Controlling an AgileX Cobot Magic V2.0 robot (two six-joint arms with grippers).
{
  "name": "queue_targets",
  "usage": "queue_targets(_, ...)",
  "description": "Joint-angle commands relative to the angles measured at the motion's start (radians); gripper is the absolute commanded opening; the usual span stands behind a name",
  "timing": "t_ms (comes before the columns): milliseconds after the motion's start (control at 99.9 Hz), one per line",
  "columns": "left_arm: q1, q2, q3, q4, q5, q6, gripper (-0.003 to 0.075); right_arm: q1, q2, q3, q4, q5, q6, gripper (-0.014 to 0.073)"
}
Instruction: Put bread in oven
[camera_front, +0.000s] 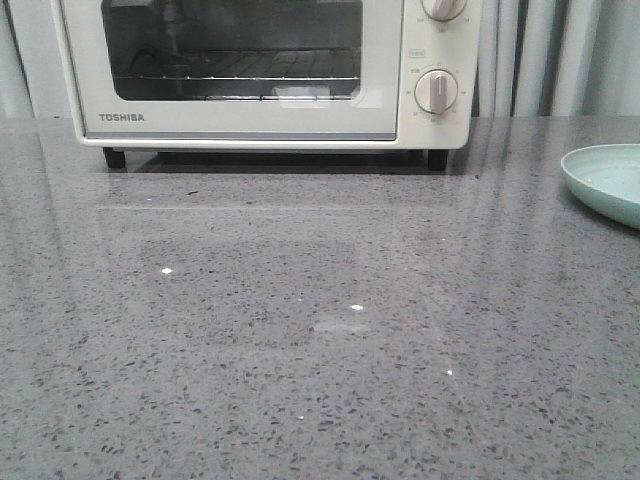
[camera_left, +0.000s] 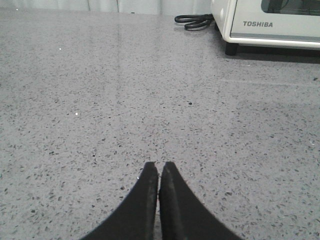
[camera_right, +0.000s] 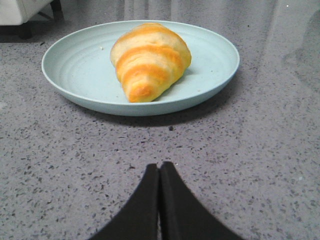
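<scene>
The bread (camera_right: 150, 59), a golden-brown croissant-shaped roll with paler stripes, lies on a pale green plate (camera_right: 75, 70) in the right wrist view. My right gripper (camera_right: 159, 165) is shut and empty, low over the countertop a short way before the plate. The cream-white Toshiba oven (camera_front: 260, 70) stands at the back of the counter in the front view, its glass door closed, the wire rack visible inside. Its corner shows in the left wrist view (camera_left: 270, 22). My left gripper (camera_left: 158, 164) is shut and empty over bare counter. Neither gripper shows in the front view.
The plate's rim (camera_front: 605, 180) shows at the right edge of the front view. A black power cord (camera_left: 194, 21) lies coiled beside the oven. Two round knobs (camera_front: 436, 90) sit on the oven's right side. The grey speckled countertop (camera_front: 320, 330) spreads in front of the oven.
</scene>
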Motion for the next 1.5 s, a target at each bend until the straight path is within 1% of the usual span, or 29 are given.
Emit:
queue_targets(0,-0.005,-0.028,0.023,0.0,-0.089,-0.006,-0.0022,-0.003,-0.02,0.025,-0.003,-0.02,-0.007,-0.0075)
queue_targets(611,-0.005,-0.028,0.023,0.009,-0.165,-0.006,-0.0022,-0.003,-0.02,0.025,-0.003,-0.02,-0.007,-0.0075)
queue_targets(671,-0.005,-0.028,0.023,0.009,-0.167,-0.006,-0.0021,-0.003,-0.02,0.025,-0.003,-0.04,-0.007,-0.0075)
queue_targets(771,-0.005,-0.028,0.023,0.009,-0.189,-0.006,-0.0021,-0.003,-0.02,0.025,-0.003,-0.12,-0.007,-0.0075)
queue_targets(811,-0.005,-0.028,0.023,-0.018,-0.208,-0.006,-0.0022,-0.003,-0.02,0.025,-0.003,-0.161,-0.007,-0.0075)
queue_targets(981,-0.005,-0.028,0.023,-0.089,-0.366,-0.006,-0.0021,-0.003,-0.02,0.025,-0.003,-0.323,-0.007,-0.0075)
queue_targets(1101,-0.005,-0.028,0.023,-0.111,-0.422,-0.006,-0.0021,-0.003,-0.02,0.025,-0.003,-0.455,-0.007,-0.0075)
queue_targets(1221,-0.005,-0.028,0.023,-0.126,-0.443,-0.007,-0.0021,-0.003,-0.02,0.025,-0.003,-0.599,-0.007,-0.0075)
queue_targets(1341,-0.005,-0.028,0.023,-0.272,-0.47,-0.01,-0.0021,-0.003,-0.02,0.025,-0.003,-0.736,-0.007,-0.0075)
queue_targets(1491,-0.005,-0.028,0.023,-0.282,-0.478,-0.01,-0.0021,-0.003,-0.02,0.025,-0.003,-0.862,-0.007,-0.0075)
